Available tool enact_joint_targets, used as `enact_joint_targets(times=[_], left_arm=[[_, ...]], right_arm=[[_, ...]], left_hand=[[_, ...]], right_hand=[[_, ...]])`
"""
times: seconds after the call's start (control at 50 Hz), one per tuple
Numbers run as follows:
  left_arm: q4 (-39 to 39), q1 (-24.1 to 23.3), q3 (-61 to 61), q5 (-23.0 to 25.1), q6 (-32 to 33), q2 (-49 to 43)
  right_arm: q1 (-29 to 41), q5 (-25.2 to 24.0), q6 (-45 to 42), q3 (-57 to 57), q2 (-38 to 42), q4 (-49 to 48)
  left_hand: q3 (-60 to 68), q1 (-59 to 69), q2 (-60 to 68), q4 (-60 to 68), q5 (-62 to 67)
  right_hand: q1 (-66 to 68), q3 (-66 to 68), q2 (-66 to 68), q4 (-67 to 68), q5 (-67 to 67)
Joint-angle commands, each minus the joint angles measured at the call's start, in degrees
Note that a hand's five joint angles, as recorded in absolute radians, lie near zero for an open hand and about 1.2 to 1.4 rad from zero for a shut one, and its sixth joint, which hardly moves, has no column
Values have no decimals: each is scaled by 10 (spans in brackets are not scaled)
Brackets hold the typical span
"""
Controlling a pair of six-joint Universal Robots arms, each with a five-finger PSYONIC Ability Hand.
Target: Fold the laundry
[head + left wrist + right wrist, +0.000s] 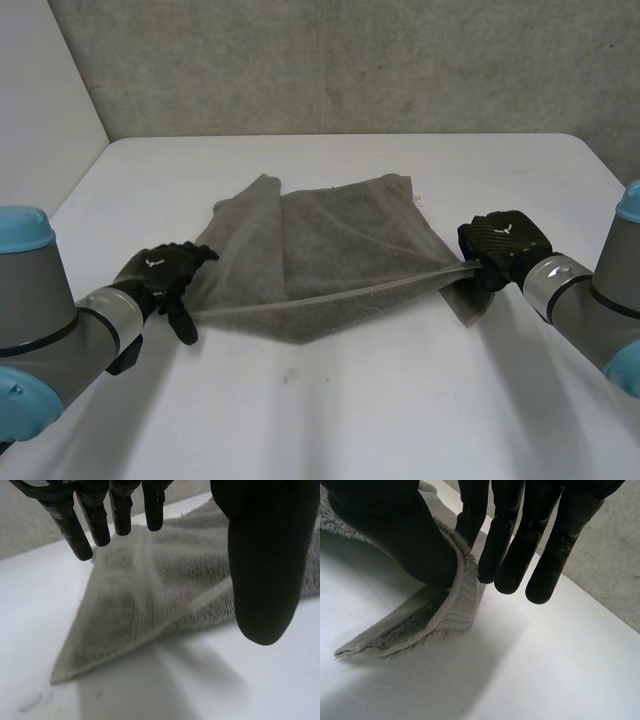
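Observation:
A grey towel [340, 250] lies partly folded in the middle of the white table, with a taut fold line running between my two hands. My left hand [160, 275] hovers at the towel's left corner with straight, spread fingers and the thumb apart. In the left wrist view that hand [260, 555] holds nothing, and the towel [150, 595] lies flat beneath it, its pointed corner on the table. My right hand [503, 243] is at the towel's right edge. In the right wrist view the hand [520, 530] pinches the towel's hemmed edge [440, 620] between thumb and fingers, lifting it slightly.
The white table [350, 400] stretches bare in front of the towel and on both sides. A grey wall stands behind the table's far edge, and a white wall [40, 100] rises at the left.

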Motion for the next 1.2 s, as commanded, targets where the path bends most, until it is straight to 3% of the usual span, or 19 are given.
enact_joint_targets(times=[0.02,0.12,0.36,0.5,0.8,0.84,0.88,0.96,1.08,1.2], left_arm=[[28,12,4,-3,3,-33],[51,17,5,-3,3,-46],[71,17,6,-3,3,-69],[73,17,9,-3,3,-73],[73,15,19,-3,4,-93],[73,14,23,-3,10,-99],[74,14,24,-3,14,-100],[78,12,25,-2,17,-99],[78,-4,22,-7,17,-48],[15,-11,8,-11,18,116]], right_arm=[[1,1,-2,1,6,0],[1,1,-3,2,6,1],[1,1,-5,3,9,-1],[1,2,-5,3,9,-1],[1,4,-4,0,6,-1],[1,6,-3,0,3,0],[1,7,-1,-1,1,0],[5,9,3,-8,-4,6],[3,12,-1,-25,-45,28],[-12,1,-36,-75,-109,161]], left_hand=[[103,103,103,102,102],[195,195,195,195,194],[285,284,285,284,284],[431,431,431,430,430],[466,466,466,466,465],[603,603,603,603,602],[659,659,659,658,658],[659,659,660,659,659],[659,659,660,659,659],[659,659,660,659,659]], right_hand=[[238,120,126,117,132],[238,120,126,117,132],[238,120,126,117,132],[238,120,126,117,132],[238,120,126,117,132],[238,120,126,117,132],[238,120,126,117,132],[238,120,126,117,132],[238,120,126,117,132],[238,120,126,117,132]])
